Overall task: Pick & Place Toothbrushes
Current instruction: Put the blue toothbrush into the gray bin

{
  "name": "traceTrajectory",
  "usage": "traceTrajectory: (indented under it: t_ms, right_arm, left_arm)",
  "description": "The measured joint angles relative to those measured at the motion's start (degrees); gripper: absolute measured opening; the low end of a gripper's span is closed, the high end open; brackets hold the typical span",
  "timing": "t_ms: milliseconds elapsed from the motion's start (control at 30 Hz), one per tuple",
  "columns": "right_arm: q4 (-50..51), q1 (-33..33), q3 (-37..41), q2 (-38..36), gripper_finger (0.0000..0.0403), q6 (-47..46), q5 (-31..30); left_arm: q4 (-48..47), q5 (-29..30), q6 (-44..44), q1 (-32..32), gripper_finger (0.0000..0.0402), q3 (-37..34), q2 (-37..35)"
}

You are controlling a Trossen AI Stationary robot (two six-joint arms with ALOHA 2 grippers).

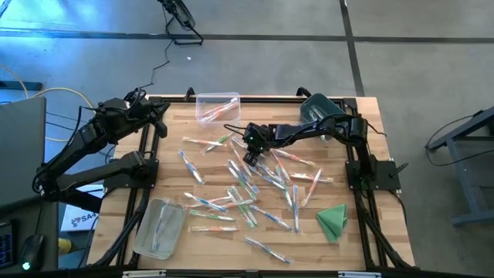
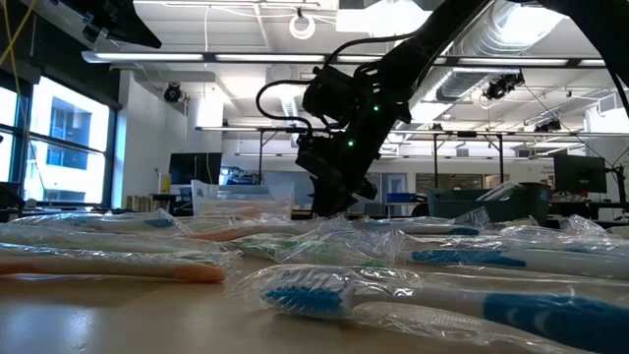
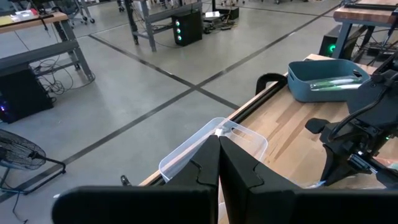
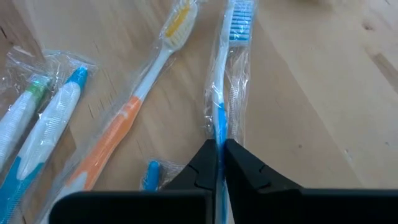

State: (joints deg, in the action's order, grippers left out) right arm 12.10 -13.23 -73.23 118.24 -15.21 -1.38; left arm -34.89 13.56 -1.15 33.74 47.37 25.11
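Many wrapped toothbrushes (image 1: 247, 185) lie scattered flat on the wooden table (image 1: 347, 255). My right gripper (image 4: 219, 146) is down among them near the table's middle (image 1: 251, 157), shut on a blue-and-white toothbrush (image 4: 229, 56) in its clear wrapper. An orange-handled toothbrush (image 4: 124, 118) lies beside it. My left gripper (image 3: 219, 142) is shut on nothing and hangs high over the far left corner (image 1: 160, 116), by a clear bin (image 3: 211, 140). My right gripper pinches the blue toothbrush's handle (image 4: 219, 121), wrapper included, between its two fingertips. The fingers slant down from the table's far right. The toothbrush lies flat on the table, and its bristle head (image 4: 239, 18) points away from the fingers.
A clear bin (image 1: 218, 106) holding a few toothbrushes stands at the far edge, a teal bin (image 1: 316, 108) at the far right, another clear bin (image 1: 160, 226) at the near left. A folded green cloth (image 1: 332, 220) lies near the right edge.
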Motion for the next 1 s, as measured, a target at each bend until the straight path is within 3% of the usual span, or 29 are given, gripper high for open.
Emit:
traceTrajectory:
  t_ms: [600, 1000]
  right_arm:
    - [0.0, 0.0, 0.0, 0.0, 0.0006, 0.0, 1.9]
    - [1.3, 0.1, 0.2, -4.2, 0.0005, 1.2, 3.3]
  left_arm:
    - [0.0, 0.0, 0.0, 0.0, 0.0, 0.0, 0.0]
    - [0.0, 0.0, 0.0, 0.0, 0.0, 0.0, 0.0]
